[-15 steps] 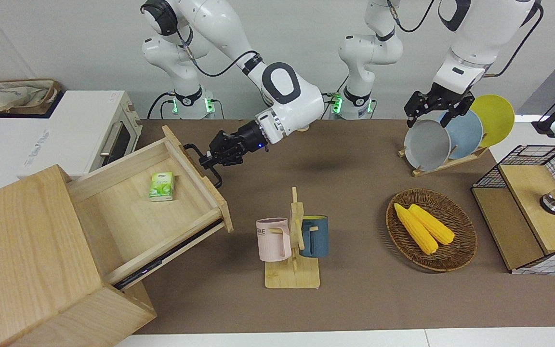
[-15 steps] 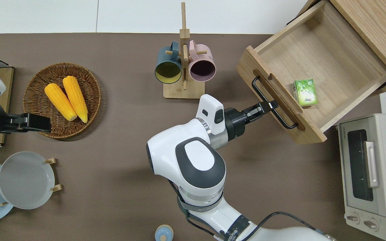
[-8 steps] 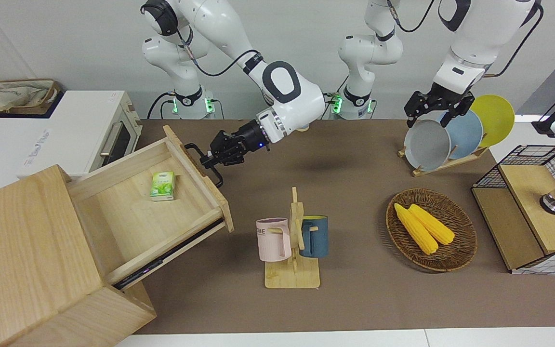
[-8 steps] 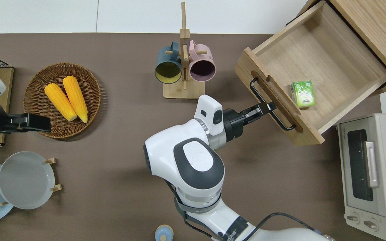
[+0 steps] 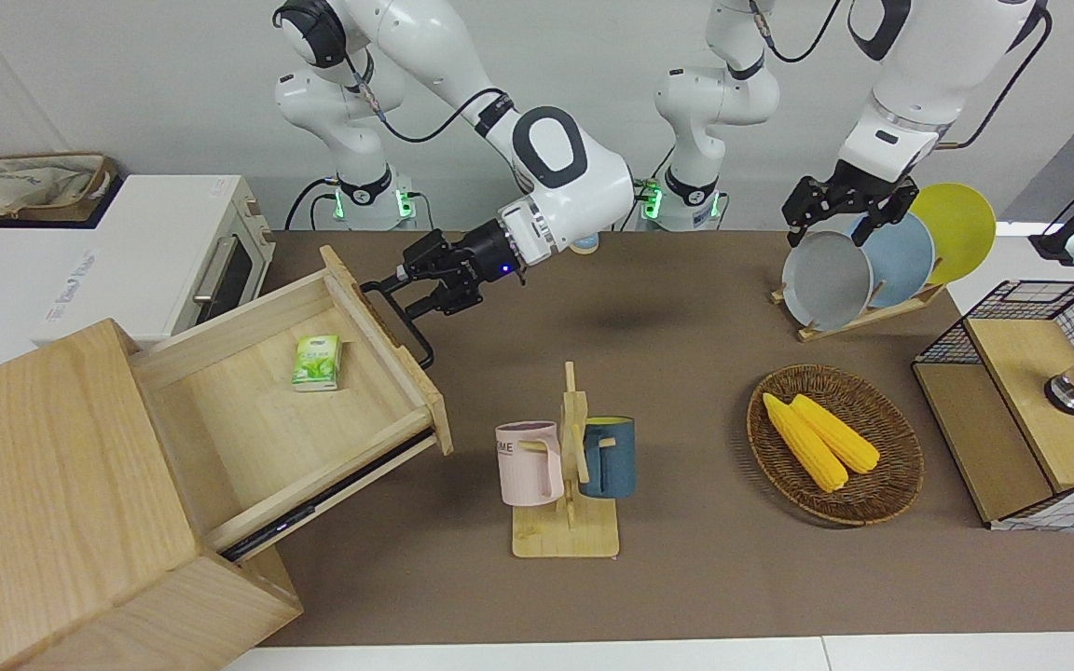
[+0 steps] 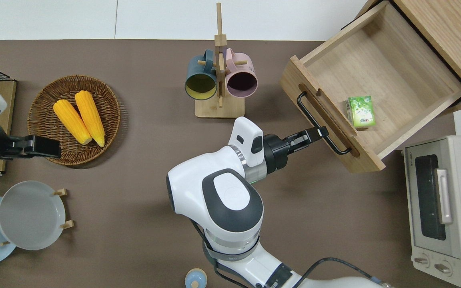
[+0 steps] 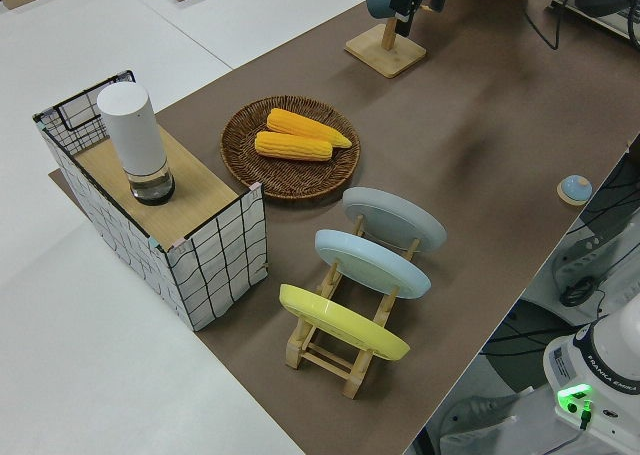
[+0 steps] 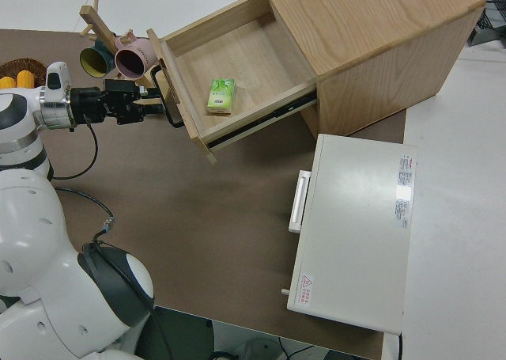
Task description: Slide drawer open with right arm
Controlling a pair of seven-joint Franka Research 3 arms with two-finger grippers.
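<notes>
Drawer [image 6: 378,76] has slid a little farther out, now nearly fully open. The right pincer [image 6: 317,132] is opening to let go of its handle [image 6: 318,122]; the left arm is parked.

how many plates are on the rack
3: a grey plate, a blue plate and a yellow plate, standing in a row on the wooden rack at the left arm's end of the table.
</notes>
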